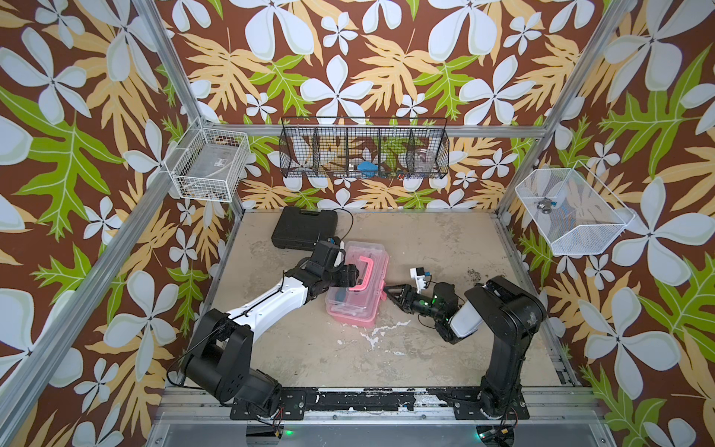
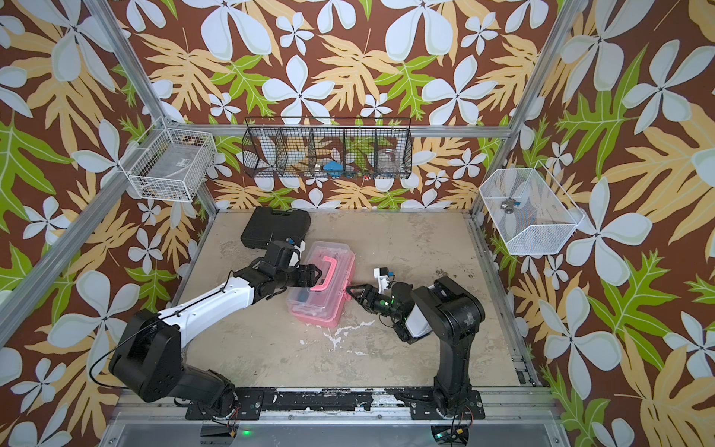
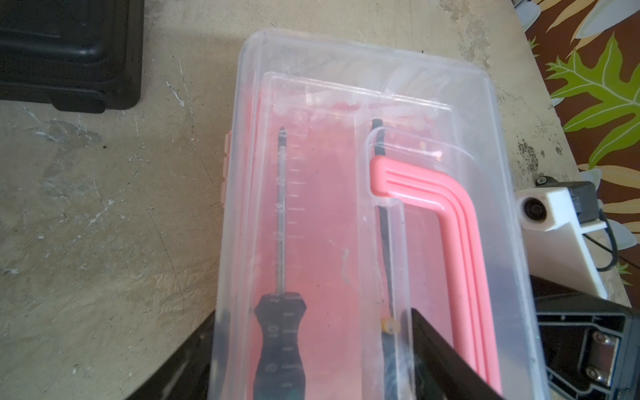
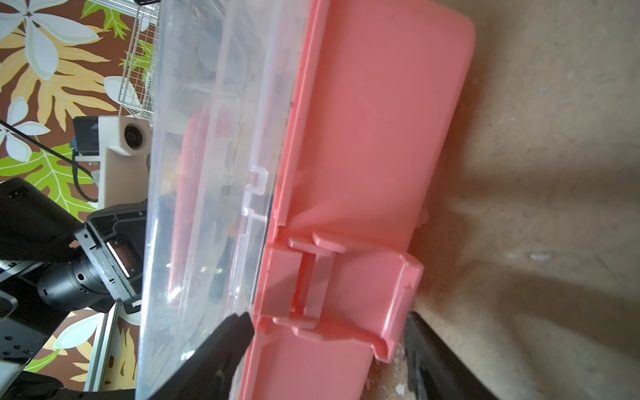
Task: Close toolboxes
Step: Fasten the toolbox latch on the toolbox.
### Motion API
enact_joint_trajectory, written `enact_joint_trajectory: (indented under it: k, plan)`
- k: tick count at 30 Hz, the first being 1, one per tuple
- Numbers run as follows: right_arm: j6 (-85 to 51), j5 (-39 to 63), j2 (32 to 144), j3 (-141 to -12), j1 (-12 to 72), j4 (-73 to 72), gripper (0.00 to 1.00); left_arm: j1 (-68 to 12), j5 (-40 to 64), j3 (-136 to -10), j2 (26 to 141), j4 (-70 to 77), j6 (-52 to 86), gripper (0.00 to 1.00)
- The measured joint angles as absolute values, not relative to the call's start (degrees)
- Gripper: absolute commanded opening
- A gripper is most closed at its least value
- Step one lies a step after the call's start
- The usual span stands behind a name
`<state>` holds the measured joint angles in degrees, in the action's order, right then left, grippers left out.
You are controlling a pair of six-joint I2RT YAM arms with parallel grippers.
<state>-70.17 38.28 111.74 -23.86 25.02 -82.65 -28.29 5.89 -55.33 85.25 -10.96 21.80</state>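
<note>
You are looking down on a worn beige counter (image 1: pixel 425 348) walled in by floral wallpaper. Near its middle sits the pink toolbox (image 1: pixel 358 284), a small rectangular box with a pink base and a clear lid (image 3: pixel 381 86); its pink U-shaped handle (image 1: pixel 363 273) lies flat on top. The lid rests down on the base. Through it, in the left wrist view, you can see a black-handled screwdriver (image 3: pixel 280 329) lying inside.

Your left pincer (image 1: pixel 358 275) reaches in from the left and grips the lid, next to the handle. Its jaws stand apart, holding the lid; one dark finger (image 3: pixel 446 360) shows over the lid beside the handle.

Your right pincer (image 1: pixel 389 291) comes from the right and points at the box's right long side. In the right wrist view its two dark fingers (image 4: pixel 221 349) are spread wide on either side of a pink clasp (image 4: pixel 339 294), one by the lid's edge, the other low beside the counter. The clasp seems to flare outward, unlatched, though the angle is too steep to be sure.

A black toolbox (image 1: pixel 305 228), shut, lies at the far left of the counter, just beyond the left arm's wrist and apart from the pink one.

Three wire baskets hang on the walls: white (image 1: pixel 207 164) at left, black (image 1: pixel 363 149) on the far wall, white mesh (image 1: pixel 572 211) at right.
</note>
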Motion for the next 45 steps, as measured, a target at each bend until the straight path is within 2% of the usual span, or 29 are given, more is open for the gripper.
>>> enact_joint_trajectory:
  k: [5, 19, 36, 45]
  plan:
    - [-73.7, 37.6, 116.5, -23.8, 25.0, -89.0, 0.73, -28.3, 5.9, -55.3, 85.4, -10.9, 21.8, 0.46]
    - [-79.0, 37.2, 120.7, -24.4, 25.3, -93.7, 0.74, -28.3, 6.2, -54.8, 85.5, -10.0, 22.1, 0.45]
    - [-79.3, 34.7, 116.5, -23.0, 26.2, -92.3, 0.66, -28.3, 5.9, -54.7, 85.5, -9.9, 22.2, 0.43]
    - [-79.1, 34.6, 113.8, -19.8, 25.5, -92.3, 0.65, -28.3, 5.8, -54.7, 85.3, -9.9, 22.2, 0.43]
